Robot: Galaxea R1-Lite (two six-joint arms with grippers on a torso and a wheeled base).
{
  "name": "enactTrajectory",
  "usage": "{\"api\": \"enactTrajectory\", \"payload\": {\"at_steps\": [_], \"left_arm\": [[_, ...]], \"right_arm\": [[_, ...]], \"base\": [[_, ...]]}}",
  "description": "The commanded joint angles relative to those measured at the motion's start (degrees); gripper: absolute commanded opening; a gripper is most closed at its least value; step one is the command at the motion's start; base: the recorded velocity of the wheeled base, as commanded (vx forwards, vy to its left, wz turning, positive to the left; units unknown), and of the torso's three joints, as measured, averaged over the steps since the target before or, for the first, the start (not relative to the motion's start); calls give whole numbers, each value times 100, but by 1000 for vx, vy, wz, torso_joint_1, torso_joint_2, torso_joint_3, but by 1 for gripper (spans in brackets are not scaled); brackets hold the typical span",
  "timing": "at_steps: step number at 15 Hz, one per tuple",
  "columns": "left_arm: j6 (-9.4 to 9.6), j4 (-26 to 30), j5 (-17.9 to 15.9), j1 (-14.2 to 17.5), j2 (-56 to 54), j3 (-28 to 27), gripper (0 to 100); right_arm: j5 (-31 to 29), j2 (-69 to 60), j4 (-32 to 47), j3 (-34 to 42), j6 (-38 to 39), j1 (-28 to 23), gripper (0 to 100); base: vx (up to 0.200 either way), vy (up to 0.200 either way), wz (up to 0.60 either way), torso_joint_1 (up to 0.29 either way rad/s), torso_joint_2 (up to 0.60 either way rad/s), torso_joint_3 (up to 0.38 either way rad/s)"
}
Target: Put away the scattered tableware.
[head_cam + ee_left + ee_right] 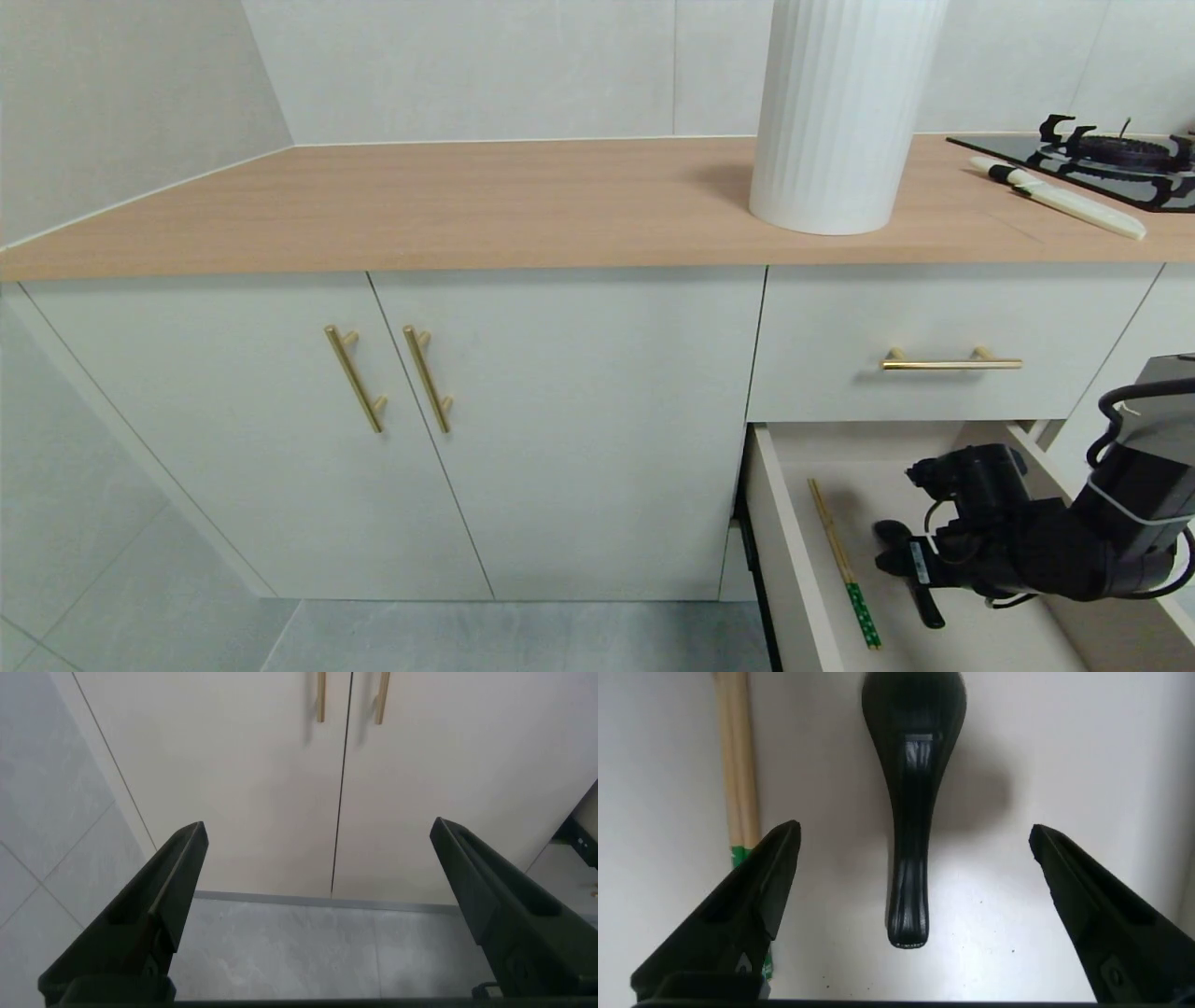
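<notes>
- The black spoon [910, 812] lay flat on the floor of the open drawer [780, 551], low on the robot's right, with its bowl toward the back of the drawer and its handle toward the front.
- A pair of wooden chopsticks [843, 563] with green-patterned ends lay in the same drawer. They were beside the spoon on its left, roughly parallel to it and not touching it, with the green ends toward the drawer's front.
- The right pincer [913, 840] hung inside the drawer, directly over the spoon. Its fingers [766, 896] were spread wide, one on either side of the handle. Neither finger touched the handle, and the pincer gripped nothing.
- The left pincer [318, 829] was also spread wide and held nothing. It pointed toward the base of the double cabinet doors [401, 420] and the grey tiled floor [308, 952] below them.
- Just above the open drawer sat a shut drawer front with a brass bar handle [950, 362]. The two cabinet doors on the left carried matching brass handles side by side.
- On the wooden bench [467, 201] above stood a tall white ribbed container [845, 112], upright.
- To its right a pale knife [1060, 198] lay on the bench, just beside the black gas hob [1111, 159].
</notes>
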Motion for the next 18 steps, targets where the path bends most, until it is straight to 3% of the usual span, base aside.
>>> {"api": "enactTrajectory", "payload": {"at_steps": [1, 3, 10, 18], "left_arm": [[-1, -3, 2, 4, 9, 0, 100], [-1, -3, 2, -4, 9, 0, 100], [-1, -3, 2, 4, 9, 0, 100], [-10, -3, 2, 4, 9, 0, 100]], "right_arm": [[28, -833, 8, 179, 10, -5, 100], [36, -1738, 307, 320, 45, 3, 100], [45, -4419, 3242, 293, 71, 188, 100], [45, -4762, 3532, 276, 45, 276, 100]], "base": [[0, 0, 0, 0, 0, 0], [0, 0, 0, 0, 0, 0], [0, 0, 0, 0, 0, 0], [0, 0, 0, 0, 0, 0]]}}
